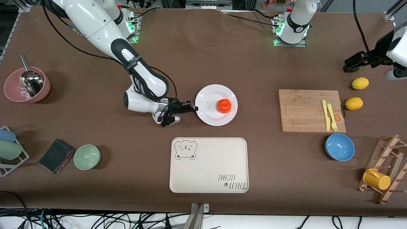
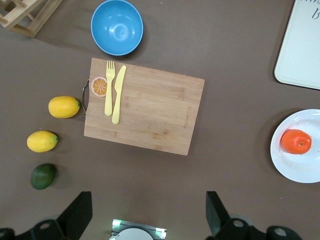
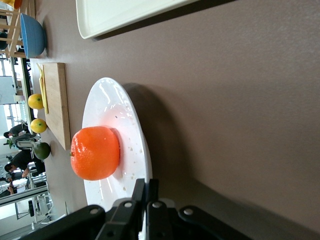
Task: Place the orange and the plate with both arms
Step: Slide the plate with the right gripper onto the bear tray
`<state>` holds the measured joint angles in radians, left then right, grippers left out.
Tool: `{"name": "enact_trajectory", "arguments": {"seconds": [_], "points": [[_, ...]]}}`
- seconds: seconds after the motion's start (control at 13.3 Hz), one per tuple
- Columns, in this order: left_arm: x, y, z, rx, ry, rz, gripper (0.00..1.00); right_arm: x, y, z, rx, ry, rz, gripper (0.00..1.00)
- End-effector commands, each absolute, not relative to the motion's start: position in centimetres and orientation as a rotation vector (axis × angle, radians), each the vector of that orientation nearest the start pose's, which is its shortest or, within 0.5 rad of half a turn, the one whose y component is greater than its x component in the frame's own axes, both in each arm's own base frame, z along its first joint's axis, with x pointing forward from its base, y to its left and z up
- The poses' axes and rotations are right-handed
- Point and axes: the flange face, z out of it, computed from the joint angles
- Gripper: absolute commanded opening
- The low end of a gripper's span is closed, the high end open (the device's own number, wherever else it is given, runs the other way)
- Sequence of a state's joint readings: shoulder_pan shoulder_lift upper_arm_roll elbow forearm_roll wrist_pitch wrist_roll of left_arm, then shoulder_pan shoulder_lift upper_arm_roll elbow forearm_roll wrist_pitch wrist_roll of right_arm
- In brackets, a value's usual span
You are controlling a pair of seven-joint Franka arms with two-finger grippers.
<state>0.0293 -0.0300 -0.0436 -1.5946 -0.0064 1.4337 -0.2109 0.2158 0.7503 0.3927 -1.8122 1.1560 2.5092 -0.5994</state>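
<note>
The white plate lies at the middle of the table with the orange on it, toward the left arm's side of the plate. My right gripper is shut on the plate's rim at the edge toward the right arm's end. In the right wrist view the fingers pinch the rim of the plate just beside the orange. My left gripper is open and empty, up over the table by the lemons. The left wrist view shows its gripper, the plate and the orange.
A cream bear tray lies nearer the front camera than the plate. A wooden board with a yellow fork and knife, two lemons, an avocado and a blue bowl are toward the left arm's end. A green bowl and pink bowl are toward the right arm's end.
</note>
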Motion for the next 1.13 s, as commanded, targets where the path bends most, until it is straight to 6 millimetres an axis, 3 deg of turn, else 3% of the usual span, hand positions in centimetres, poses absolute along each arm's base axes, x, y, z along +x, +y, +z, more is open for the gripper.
{"name": "enact_trajectory", "arguments": {"seconds": [0.0,0.68,1.05], "points": [[53.0,-0.8,62.5,-3.104,-0.287,0.207,1.0,54.7,34.5,14.3,-2.22,-0.054,0.08,0.0],[53.0,-0.7,62.5,-3.104,-0.289,0.207,1.0,58.2,34.2,17.4,-2.093,0.102,-0.012,0.0],[53.0,-0.8,62.5,-3.104,-0.287,0.207,1.0,61.9,34.0,18.6,-2.043,0.179,-0.066,0.0]]}}
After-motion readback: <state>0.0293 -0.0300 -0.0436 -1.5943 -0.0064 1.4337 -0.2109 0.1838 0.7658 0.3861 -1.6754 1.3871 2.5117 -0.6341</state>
